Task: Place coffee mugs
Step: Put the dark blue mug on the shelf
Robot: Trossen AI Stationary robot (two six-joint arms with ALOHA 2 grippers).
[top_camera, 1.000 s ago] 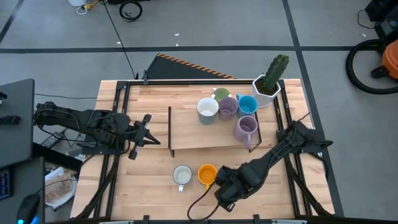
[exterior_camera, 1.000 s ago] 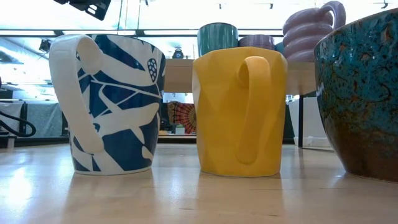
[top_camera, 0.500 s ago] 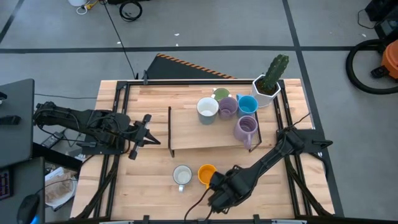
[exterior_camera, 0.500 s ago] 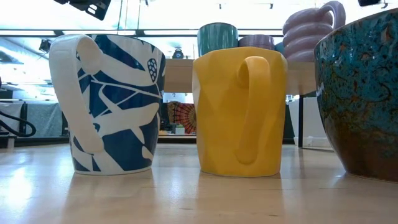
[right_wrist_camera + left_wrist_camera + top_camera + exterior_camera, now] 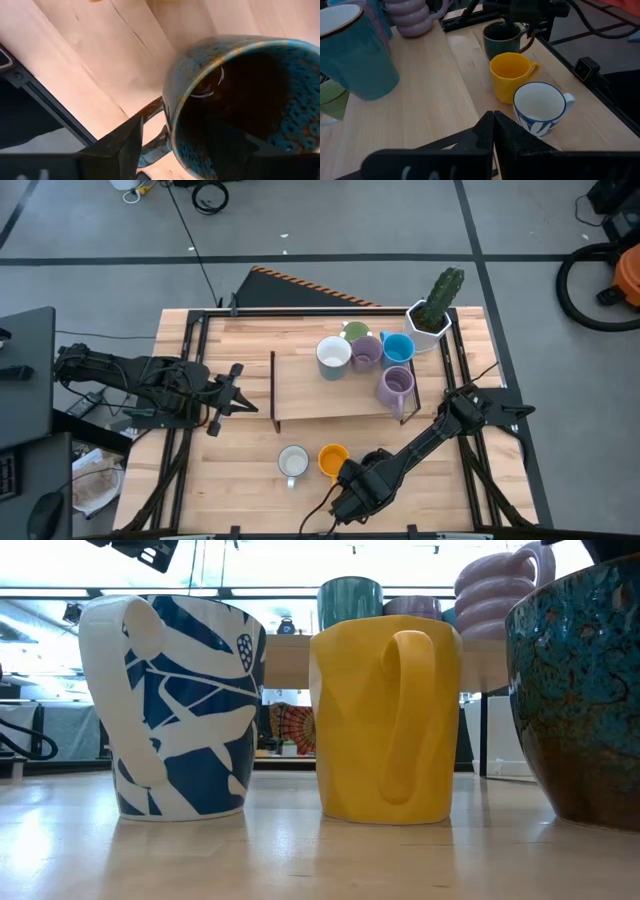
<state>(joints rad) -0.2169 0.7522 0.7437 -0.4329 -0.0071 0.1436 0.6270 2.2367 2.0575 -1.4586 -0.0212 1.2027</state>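
Mugs (image 5: 385, 720): yellow, blue-white, speckled teal (glossy)

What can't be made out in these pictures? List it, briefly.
- Dark mug: in the high view the right arm covers it; the low view cuts it off at the picture's edge.
- Right pincer: whether it touches that mug cannot be told in its own wrist view.
- Green mug: mostly behind the white mug and lavender mug in the high view.
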